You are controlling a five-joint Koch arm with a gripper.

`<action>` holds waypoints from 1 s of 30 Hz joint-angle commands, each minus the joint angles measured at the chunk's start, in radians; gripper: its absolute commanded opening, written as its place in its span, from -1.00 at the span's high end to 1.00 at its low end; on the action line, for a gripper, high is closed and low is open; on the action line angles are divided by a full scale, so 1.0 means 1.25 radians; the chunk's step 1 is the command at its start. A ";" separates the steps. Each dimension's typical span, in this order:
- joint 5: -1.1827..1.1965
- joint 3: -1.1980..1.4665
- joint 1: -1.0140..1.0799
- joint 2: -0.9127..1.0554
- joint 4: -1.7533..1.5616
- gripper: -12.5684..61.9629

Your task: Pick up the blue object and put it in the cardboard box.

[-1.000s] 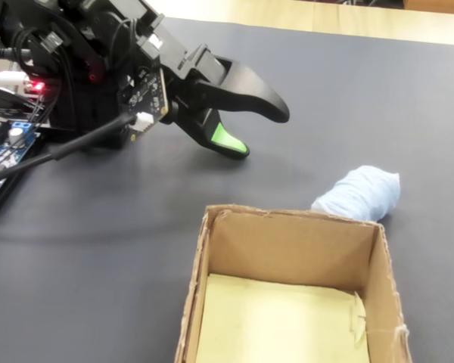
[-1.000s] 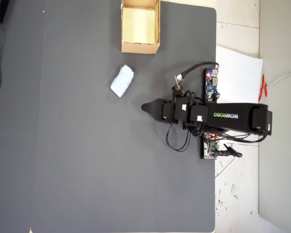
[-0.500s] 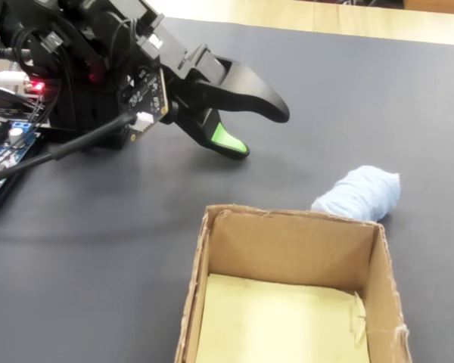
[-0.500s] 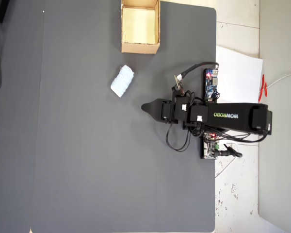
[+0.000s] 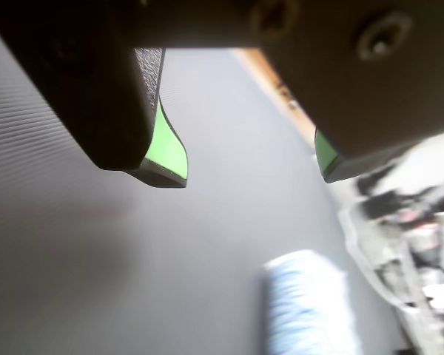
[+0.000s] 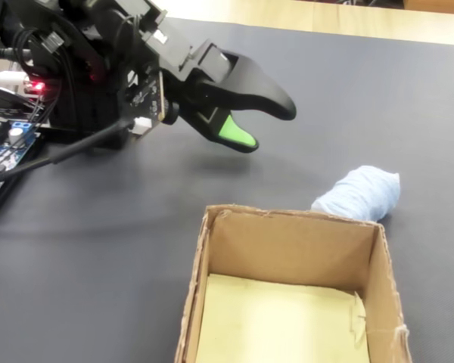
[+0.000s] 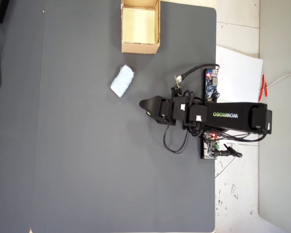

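Dark grey mat (image 7: 87,160) carries blue object (image 7: 121,81), cardboard box (image 7: 140,47), apart.

"WOWROBO" in white-green letters, upside down, on black arm (image 7: 233,116).

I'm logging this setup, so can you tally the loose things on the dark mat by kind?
Pale blue roll: 1
Cardboard box: 1
Total: 2
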 commanded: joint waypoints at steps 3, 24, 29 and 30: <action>-0.029 -0.118 0.001 0.007 -0.052 -0.26; -0.028 -0.672 0.110 -0.385 0.490 -0.23; -0.023 -0.753 0.148 -0.502 0.522 -0.22; -0.022 -0.765 0.153 -0.523 0.523 -0.22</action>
